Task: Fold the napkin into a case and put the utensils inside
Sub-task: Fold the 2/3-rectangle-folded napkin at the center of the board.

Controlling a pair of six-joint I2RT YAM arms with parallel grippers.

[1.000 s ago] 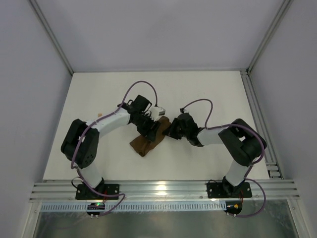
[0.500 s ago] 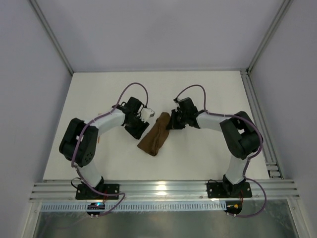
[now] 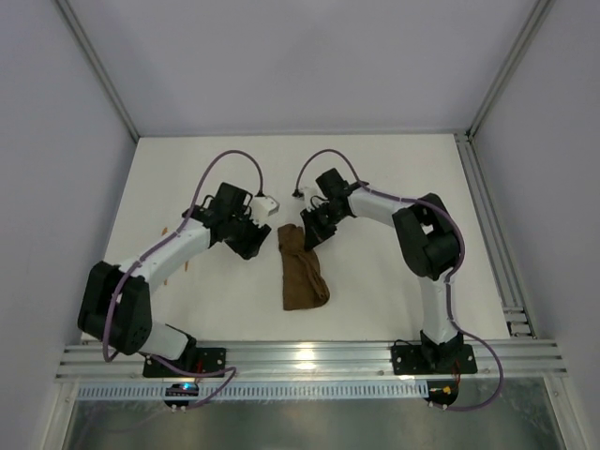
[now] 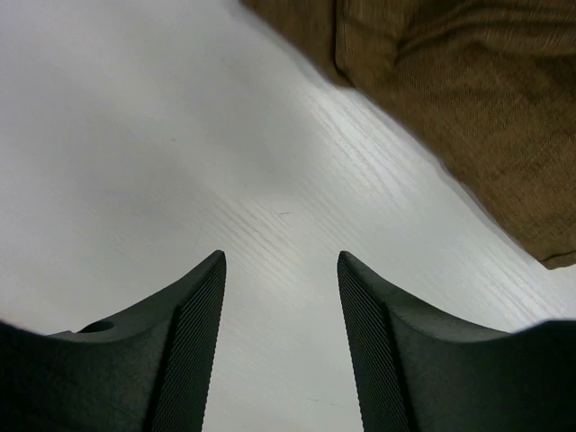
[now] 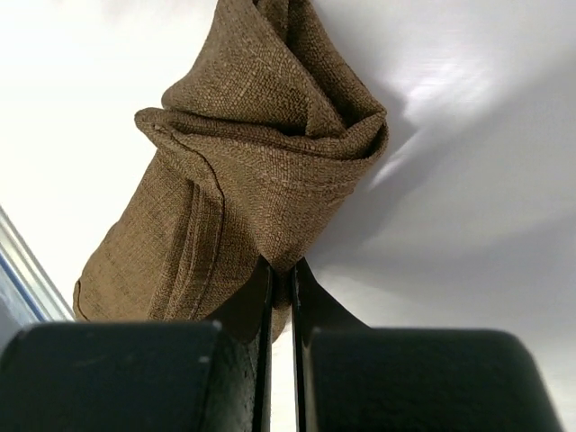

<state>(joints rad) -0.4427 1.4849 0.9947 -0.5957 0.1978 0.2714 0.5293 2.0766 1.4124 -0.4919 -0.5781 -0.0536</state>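
The dark brown napkin [image 3: 302, 274] lies folded into a narrow oblong in the middle of the table, its long side running toward the front edge. My right gripper [image 3: 306, 233] is shut on the bunched far end of the napkin [image 5: 252, 162], with cloth pinched between its fingertips [image 5: 281, 267]. My left gripper [image 3: 255, 246] hangs open just left of the napkin, touching nothing. In the left wrist view only bare table lies between its fingers [image 4: 281, 263], and the napkin [image 4: 450, 81] fills the upper right. The utensils show as small orange-tan slivers [image 3: 163, 229] beside the left forearm, partly hidden.
The white table [image 3: 375, 178] is bounded by grey walls at the back and sides. An aluminium rail [image 3: 300, 358] runs along the front, and another rail [image 3: 487, 234] runs down the right edge.
The right gripper has turned the napkin's end almost on the spot, so the cloth has turned from slanted to lengthwise. The left arm has swung left, off the napkin.
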